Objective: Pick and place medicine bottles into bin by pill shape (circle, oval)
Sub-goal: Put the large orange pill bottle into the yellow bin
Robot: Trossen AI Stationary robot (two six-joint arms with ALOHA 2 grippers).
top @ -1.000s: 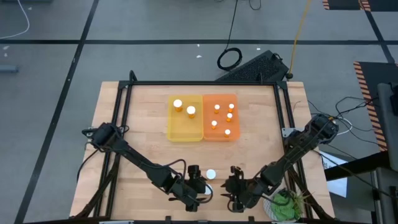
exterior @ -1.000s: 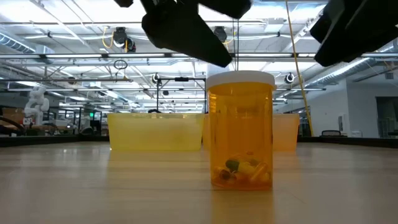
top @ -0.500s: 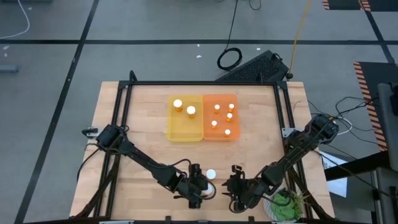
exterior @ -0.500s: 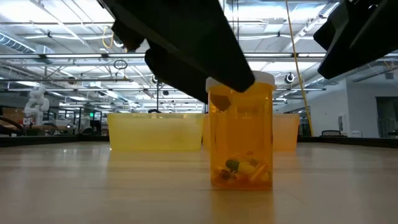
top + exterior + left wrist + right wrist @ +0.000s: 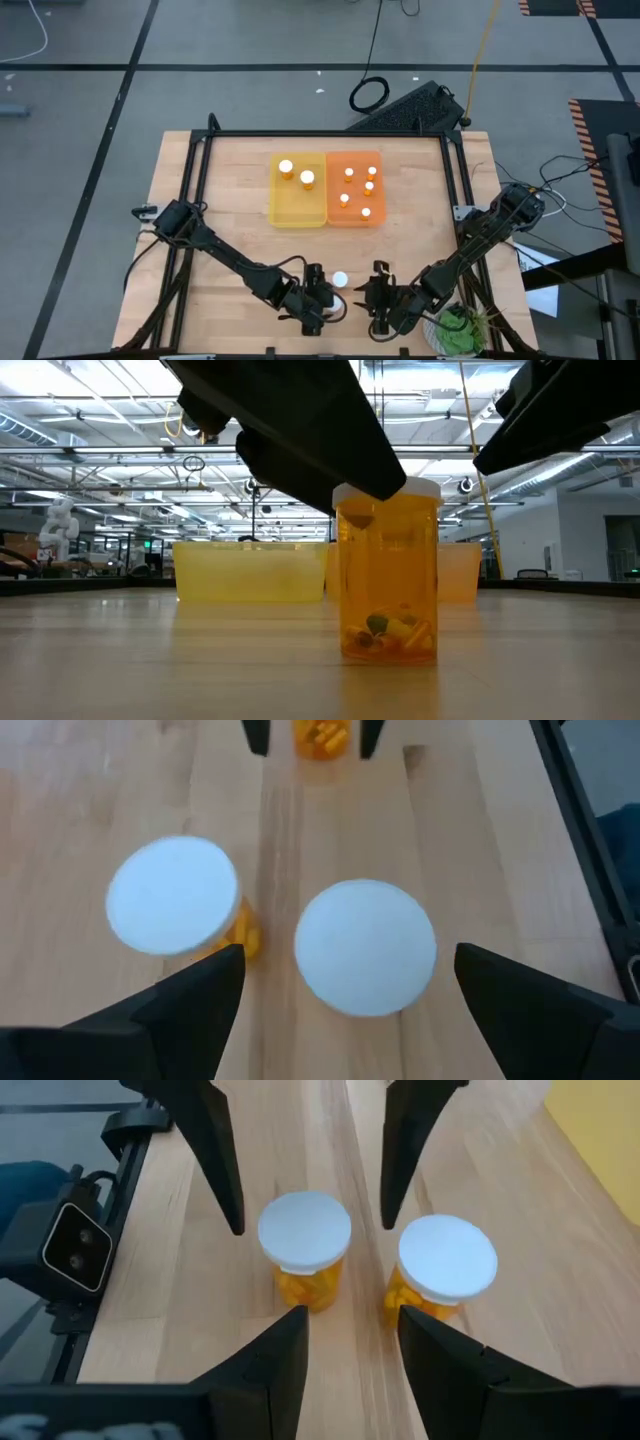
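Starting at your left, the left gripper [image 5: 349, 952] hangs low over the front of the table [image 5: 225, 215], fingers spread wide. One medicine bottle, the near bottle [image 5: 365, 948], stands upright between them, and nothing pinches it. A second bottle [image 5: 172, 895] stands just beside it, outside the fingers. The left wrist view shows the foot of a third bottle [image 5: 322, 735] farther off, with a dark finger on either side. You cannot tell whether they touch it.

That makes three loose bottles. The other seven are sorted at mid-table: two in the yellow bin [image 5: 279, 205] and five in the orange bin [image 5: 378, 160]. The two bins touch side by side.

On your right, the right gripper [image 5: 351, 1315] faces the left one across the loose bottles, its fingers apart with bare wood between them.

For room, you have open wood on both sides of the bins and between the bins and the grippers. The black frame [image 5: 196, 175] rails the table's sides and back. The loose bottles stand near the front edge, where a small camera [image 5: 75, 1240] is mounted.
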